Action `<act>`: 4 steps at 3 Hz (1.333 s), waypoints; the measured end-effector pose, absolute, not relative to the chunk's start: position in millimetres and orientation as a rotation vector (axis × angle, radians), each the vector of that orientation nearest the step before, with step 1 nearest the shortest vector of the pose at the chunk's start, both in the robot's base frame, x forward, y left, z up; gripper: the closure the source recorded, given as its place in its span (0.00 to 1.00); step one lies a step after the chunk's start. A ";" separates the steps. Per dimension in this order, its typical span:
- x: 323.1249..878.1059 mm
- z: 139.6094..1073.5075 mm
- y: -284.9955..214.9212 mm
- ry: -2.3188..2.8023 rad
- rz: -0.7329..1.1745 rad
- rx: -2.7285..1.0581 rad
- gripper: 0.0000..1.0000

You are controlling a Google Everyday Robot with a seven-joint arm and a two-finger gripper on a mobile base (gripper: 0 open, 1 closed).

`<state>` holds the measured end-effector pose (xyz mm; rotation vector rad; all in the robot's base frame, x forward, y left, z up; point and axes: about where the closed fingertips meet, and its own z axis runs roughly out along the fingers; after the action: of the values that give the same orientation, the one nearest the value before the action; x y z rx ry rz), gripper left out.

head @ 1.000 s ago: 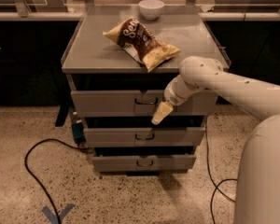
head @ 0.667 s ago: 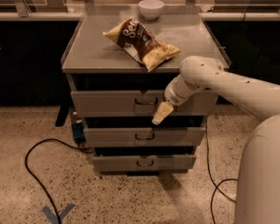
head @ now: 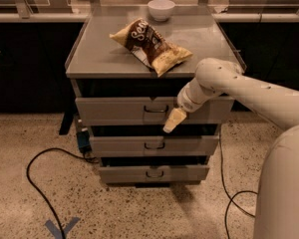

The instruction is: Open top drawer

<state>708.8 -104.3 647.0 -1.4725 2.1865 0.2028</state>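
Floor of speckled terrazzo (head: 20,133) lies open left of the grey metal cabinet (head: 89,59), crossed by a looping black cable (head: 28,171). The top drawer (head: 114,111), the widest of three, shows a flat grey front just under the cabinet's overhanging top. Its small dark wire handle (head: 155,109) sits at the centre. The pale tapered gripper (head: 172,121) hangs just right of the handle, over the front's lower edge. Whether it is spread or pressed together I cannot tell. The arm has shifted slightly since a second ago.
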 end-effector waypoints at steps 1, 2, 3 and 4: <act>702.6 644.0 -103.6 2.191 0.223 -1.474 0.00; 686.7 648.4 -102.9 2.186 0.261 -1.475 0.00; 686.5 647.5 -102.5 2.187 0.263 -1.476 0.00; 679.5 646.2 -102.0 2.194 0.287 -1.483 0.00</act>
<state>679.5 -102.0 646.2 -1.4829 2.1942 0.2874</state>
